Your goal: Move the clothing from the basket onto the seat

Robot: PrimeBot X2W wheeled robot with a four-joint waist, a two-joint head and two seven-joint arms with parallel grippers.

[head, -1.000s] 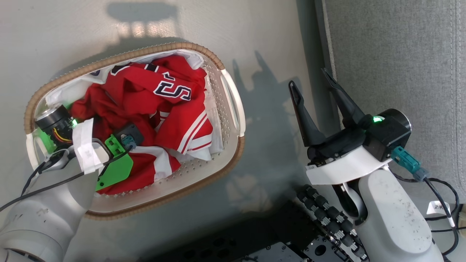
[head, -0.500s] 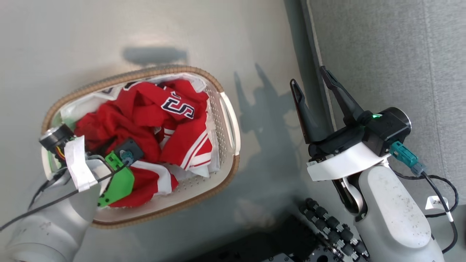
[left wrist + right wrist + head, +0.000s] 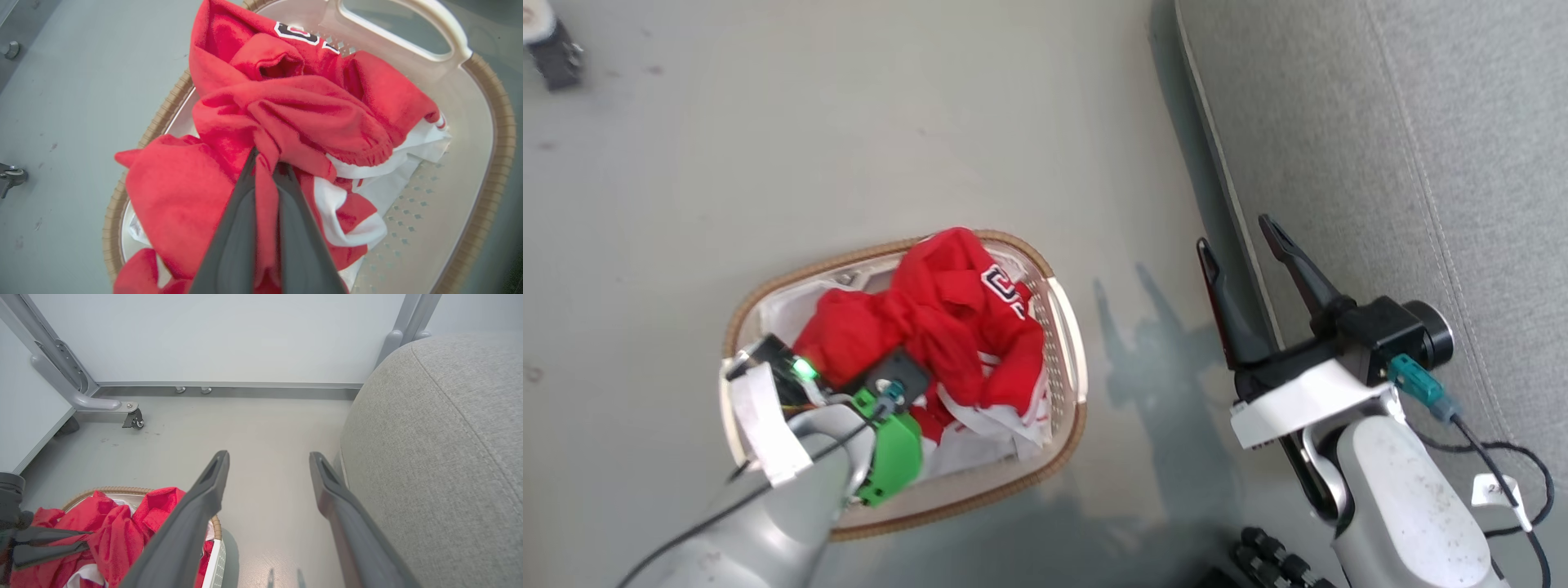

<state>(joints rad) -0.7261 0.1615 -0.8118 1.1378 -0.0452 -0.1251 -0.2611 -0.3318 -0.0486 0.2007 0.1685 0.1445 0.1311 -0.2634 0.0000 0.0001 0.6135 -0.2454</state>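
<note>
The left gripper (image 3: 267, 157) is clamped on a fold of the red jersey (image 3: 947, 318). In the left wrist view its two dark fingers meet at the bottom centre of the frame with a strip of red cloth pinched between them. The jersey lies bunched in the basket (image 3: 1068, 351), low and left of centre in the head view. Its red cloth is heaped above the brown rim, with white fabric showing underneath and a black-and-white letter patch near the top of the heap. The basket stands on the grey floor (image 3: 849, 122).

The right gripper (image 3: 1235, 237) sits right of centre in the head view, its fingers spread wide apart and holding nothing. It hangs over the strip of floor between the basket and the sofa cushion (image 3: 1380, 163). The cushion takes up the right side of the frame and nothing lies on the part of it that is in view. In the right wrist view a wheeled metal frame leg (image 3: 132, 418) stands at the upper left, by a pale wall.
</note>
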